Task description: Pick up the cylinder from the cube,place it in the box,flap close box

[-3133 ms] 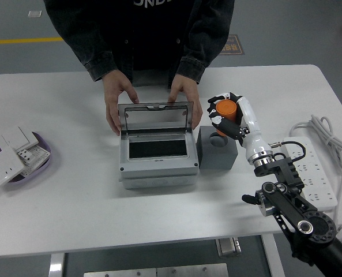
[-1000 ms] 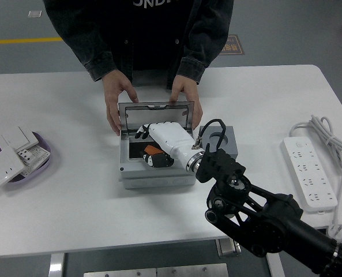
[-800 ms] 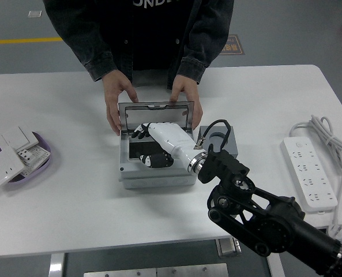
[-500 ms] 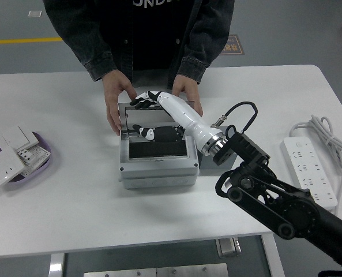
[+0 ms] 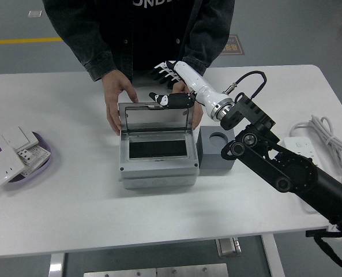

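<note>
- Orange cylinder carried off the grey cube [image 5: 217,149], no longer visible.
- Right hand [image 5: 172,86] emptied, lifted out of the box [image 5: 156,149], raised behind the upright lid [image 5: 155,116], fingers spread.

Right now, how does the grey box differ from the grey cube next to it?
The box is wider and lower, pale grey, while the cube is smaller, squarer and darker grey. The box has a hinged lid standing upright; the cube has no lid, only a round empty socket in its top. The person's hands steady the box; nothing touches the cube. Both sit side by side on the white table.
</note>
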Motion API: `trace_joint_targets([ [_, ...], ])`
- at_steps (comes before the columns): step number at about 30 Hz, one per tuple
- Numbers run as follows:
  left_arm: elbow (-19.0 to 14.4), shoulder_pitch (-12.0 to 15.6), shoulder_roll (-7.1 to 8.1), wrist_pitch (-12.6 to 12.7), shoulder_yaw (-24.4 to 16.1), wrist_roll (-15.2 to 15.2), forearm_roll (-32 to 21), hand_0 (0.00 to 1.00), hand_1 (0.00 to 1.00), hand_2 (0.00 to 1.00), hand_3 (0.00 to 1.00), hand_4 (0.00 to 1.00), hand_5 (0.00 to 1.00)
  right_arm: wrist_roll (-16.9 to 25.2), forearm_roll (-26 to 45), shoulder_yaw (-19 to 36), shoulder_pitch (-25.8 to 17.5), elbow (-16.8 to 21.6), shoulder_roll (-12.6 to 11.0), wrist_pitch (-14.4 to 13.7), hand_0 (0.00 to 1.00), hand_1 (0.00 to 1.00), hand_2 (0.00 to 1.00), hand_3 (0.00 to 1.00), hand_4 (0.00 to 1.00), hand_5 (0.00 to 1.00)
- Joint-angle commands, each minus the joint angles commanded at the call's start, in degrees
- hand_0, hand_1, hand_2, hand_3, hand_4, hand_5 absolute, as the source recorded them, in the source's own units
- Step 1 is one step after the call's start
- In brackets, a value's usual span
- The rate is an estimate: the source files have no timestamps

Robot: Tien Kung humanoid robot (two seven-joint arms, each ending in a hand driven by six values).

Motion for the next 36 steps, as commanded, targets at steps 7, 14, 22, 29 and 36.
trace_joint_targets([
  [7,0.0,0.06,-0.07,-0.03,-0.01,0.17,0.39,0.638,0.664,0.575,0.64,0.731,0.269,-1.06,-1.77,-2.41,-0.67,-1.38,-0.87,0.5,0.578,0.61,0.644,0.679,0.727,0.193],
  [14,0.0,-0.02,0.1,-0.03,0.0,0.04,0.44,0.638,0.664,0.575,0.639,0.73,0.268,-2.85,-4.27,-4.13,-2.19,4.68,-3.58,0.15,0.578,0.602,0.638,0.681,0.728,0.191],
  [22,0.0,0.09,0.17,-0.05,-0.1,0.03,0.58,0.638,0.664,0.575,0.639,0.73,0.268,-4.36,-5.76,-6.59,-4.42,10.43,-6.95,-0.35,0.577,0.599,0.639,0.681,0.726,0.203],
  [29,0.0,0.24,0.31,-0.05,-0.21,0.01,0.76,0.638,0.664,0.576,0.64,0.73,0.27,-7.5,-9.5,-8.29,-5.74,15.52,-9.39,0.18,0.566,0.594,0.636,0.684,0.714,0.214],
  [36,0.0,0.44,0.43,-0.07,-0.41,0.15,1.13,0.638,0.664,0.576,0.639,0.73,0.271,-10.14,-14.14,-8.94,-5.83,17.33,-10.6,1.56,0.56,0.592,0.635,0.685,0.698,0.222],
])
